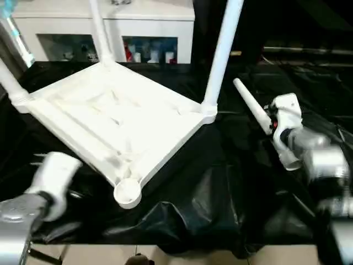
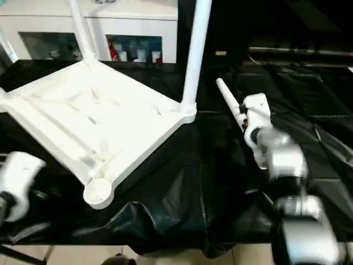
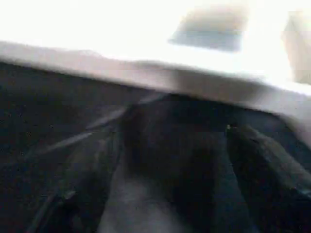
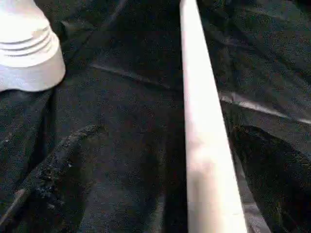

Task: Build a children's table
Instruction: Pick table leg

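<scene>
Nearest me, my left hand point(image 1: 55, 179) hangs low at the front left of the counter point(image 1: 220, 210), which is draped in black sheeting; its wrist view shows its two dark fingers point(image 3: 272, 170) spread wide over the black cover with nothing between them, facing the pale edge of the table top point(image 1: 118, 124). Just beyond and beside it lies the empty corner socket point(image 1: 127, 193), the near corner of the upside-down top, its ribbed underside facing up. My right hand point(image 4: 194, 179) is further out on the right, and its wrist view shows its fingers point(image 4: 277, 174) standing wide on either side of the loose leg point(image 1: 251, 105), which runs straight between them; I judge that it is not gripped, since the fingers do not press on it. That leg lies on the black cover with its long axis slanting away from me and to the left, its far tip pointing toward the right corner of the top. Past that, three fitted legs point(image 1: 220, 55) rise from the other corners. At the back stands a white cabinet point(image 1: 110, 33) with glass doors. The move ahead, as I judge it, turns on this: the leg lies to the right of the open socket, well apart from it, with my right hand around it and my left nearer the socket, so the leg has to be stood upright and carried across to the near corner.
</scene>
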Motion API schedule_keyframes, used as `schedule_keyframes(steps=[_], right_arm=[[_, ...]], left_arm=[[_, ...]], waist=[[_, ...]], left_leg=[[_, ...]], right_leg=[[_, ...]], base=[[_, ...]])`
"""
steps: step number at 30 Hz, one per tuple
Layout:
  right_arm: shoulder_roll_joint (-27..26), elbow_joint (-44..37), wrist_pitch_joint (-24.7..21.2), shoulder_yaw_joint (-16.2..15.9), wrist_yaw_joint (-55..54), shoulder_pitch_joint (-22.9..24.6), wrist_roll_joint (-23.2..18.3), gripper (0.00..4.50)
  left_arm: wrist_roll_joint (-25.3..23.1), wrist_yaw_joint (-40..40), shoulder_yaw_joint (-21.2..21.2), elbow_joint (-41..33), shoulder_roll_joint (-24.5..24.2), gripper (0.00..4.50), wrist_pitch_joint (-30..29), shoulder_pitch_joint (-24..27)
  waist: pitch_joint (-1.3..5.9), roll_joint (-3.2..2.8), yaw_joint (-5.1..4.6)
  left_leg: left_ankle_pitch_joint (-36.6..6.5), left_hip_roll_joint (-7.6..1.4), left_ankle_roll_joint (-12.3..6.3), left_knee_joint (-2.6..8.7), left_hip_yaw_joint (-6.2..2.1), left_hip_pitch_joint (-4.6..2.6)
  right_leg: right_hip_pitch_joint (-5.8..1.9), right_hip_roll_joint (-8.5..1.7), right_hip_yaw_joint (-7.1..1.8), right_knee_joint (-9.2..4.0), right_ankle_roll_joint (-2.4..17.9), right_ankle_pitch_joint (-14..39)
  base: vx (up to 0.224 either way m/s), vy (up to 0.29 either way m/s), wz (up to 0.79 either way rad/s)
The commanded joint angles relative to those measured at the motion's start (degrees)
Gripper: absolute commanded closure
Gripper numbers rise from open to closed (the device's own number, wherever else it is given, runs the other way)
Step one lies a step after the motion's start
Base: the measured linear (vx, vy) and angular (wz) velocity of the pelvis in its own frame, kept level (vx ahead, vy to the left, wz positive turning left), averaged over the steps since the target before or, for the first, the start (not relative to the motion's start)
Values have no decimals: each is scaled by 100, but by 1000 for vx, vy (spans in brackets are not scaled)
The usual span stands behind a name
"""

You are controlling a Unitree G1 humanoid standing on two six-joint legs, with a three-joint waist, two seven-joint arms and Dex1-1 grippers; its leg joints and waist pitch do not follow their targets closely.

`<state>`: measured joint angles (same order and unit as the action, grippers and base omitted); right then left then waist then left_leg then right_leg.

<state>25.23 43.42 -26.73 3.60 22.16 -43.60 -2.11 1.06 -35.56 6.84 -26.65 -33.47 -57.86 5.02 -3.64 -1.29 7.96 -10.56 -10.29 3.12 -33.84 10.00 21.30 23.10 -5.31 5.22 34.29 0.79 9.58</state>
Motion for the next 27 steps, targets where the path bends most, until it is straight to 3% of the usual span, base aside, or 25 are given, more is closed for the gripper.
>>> schedule_keyframes(steps=[1, 4, 8, 9, 10, 11, 14, 19, 24, 27], right_arm=[[128, 523, 84, -42, 105, -304, 114, 0], [249, 1149, 195, -47, 106, -779, 222, 0], [311, 1551, 137, -50, 175, -1068, 243, 0], [359, 1972, 22, -110, 328, -1295, 287, 0], [374, 2132, -8, -125, 387, -1384, 297, 0], [374, 2332, -98, -74, 618, -1544, 223, 0], [383, 2524, -165, -78, 835, -1701, 227, 0], [419, 2935, -19, -444, 793, -1876, 688, 0], [418, 3137, 55, -577, 580, -2001, 881, 0], [419, 3261, -35, -643, 559, -2007, 995, 0]], left_arm=[[177, -257, -143, -117, -152, 38, -138, -20], [338, -342, -262, -52, -230, 6, -186, -171], [430, -389, -311, 8, -251, 3, -234, -298], [487, -559, -439, 162, -289, 3, -106, -370], [515, -619, -487, 231, -298, 3, -72, -396], [517, -700, -597, 374, -346, 3, 72, -433], [564, -712, -697, 495, -296, 3, 123, -543], [740, -722, -1004, 602, -14, 3, 89, -938], [815, -804, -1187, 722, 218, 3, 423, -1170], [840, -753, -1347, 733, 335, 3, 510, -1284]], waist=[[374, -48, -35], [391, -61, -48], [391, -53, -48], [353, 43, -71], [365, -20, -48], [313, 23, -49], [300, 12, -54], [225, 21, -39], [237, 77, -51], [210, 124, -51]], left_leg=[[-1640, -211, 9, 407, -89, -76], [-1533, -209, -2, 377, -86, -72], [-1395, -210, -58, 361, -82, -53], [-1373, -210, -105, 369, -63, -39], [-1424, -205, -122, 358, -74, -61], [-1507, -211, -152, 367, -73, -39], [-1574, -235, -119, 382, -78, -51], [-1633, -235, -55, 396, -73, -61], [-1014, -227, -176, 358, -78, 27], [-679, -226, -336, 323, -53, 47]], right_leg=[[-209, -314, -275, -391, 1151, 1622], [-220, -300, -264, -354, 1239, 1494], [-247, -290, -258, -330, 1307, 1317], [-231, -278, -260, -353, 1317, 1321], [-222, -275, -255, -326, 1369, 1449], [-213, -286, -262, -345, 1340, 1600], [-204, -288, -268, -347, 1261, 1678], [-162, -302, -283, -365, 1305, 1715], [-227, -316, -275, -278, 1418, 1116], [-201, -297, -281, -245, 1518, 799]], base=[[0, 0, 0], [0, 0, 0], [0, 0, 0], [0, 0, 0], [0, 0, 0], [0, 0, 0], [0, 0, 0], [0, 0, 0], [0, 0, 0], [0, 0, 0]])
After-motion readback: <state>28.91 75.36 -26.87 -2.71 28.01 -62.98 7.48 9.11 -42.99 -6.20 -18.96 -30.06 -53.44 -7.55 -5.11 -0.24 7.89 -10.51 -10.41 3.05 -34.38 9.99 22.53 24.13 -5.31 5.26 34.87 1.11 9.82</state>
